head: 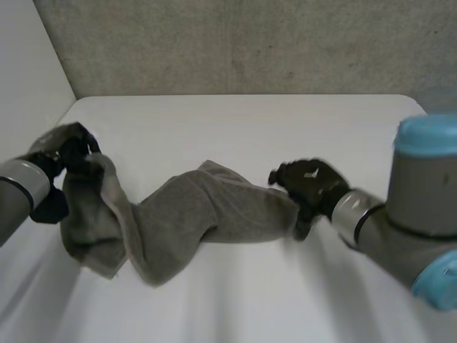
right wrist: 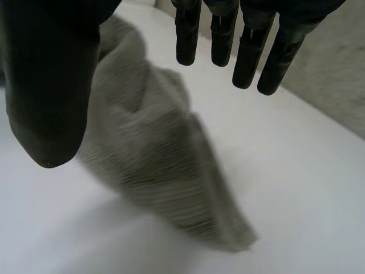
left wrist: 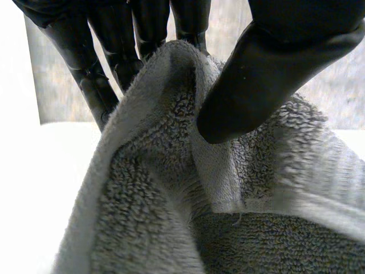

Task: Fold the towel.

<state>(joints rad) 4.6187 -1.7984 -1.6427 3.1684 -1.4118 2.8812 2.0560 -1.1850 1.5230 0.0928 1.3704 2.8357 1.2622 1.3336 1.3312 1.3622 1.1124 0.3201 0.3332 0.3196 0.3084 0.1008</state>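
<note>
A grey towel (head: 178, 221) lies crumpled and stretched across the white table (head: 235, 121), its left end lifted. My left hand (head: 68, 161) is shut on that raised left end; in the left wrist view the thumb (left wrist: 268, 74) presses the towel (left wrist: 171, 188) against the fingers (left wrist: 91, 63). My right hand (head: 310, 184) hovers at the towel's right end. In the right wrist view its fingers (right wrist: 251, 51) are straight and apart from the thumb (right wrist: 51, 91), and the towel's end (right wrist: 165, 171) lies free on the table under the palm.
A grey concrete wall (head: 243, 43) rises behind the table's far edge. The table's left edge runs close to my left arm (head: 18, 193). Bare tabletop stretches beyond the towel and in front of it.
</note>
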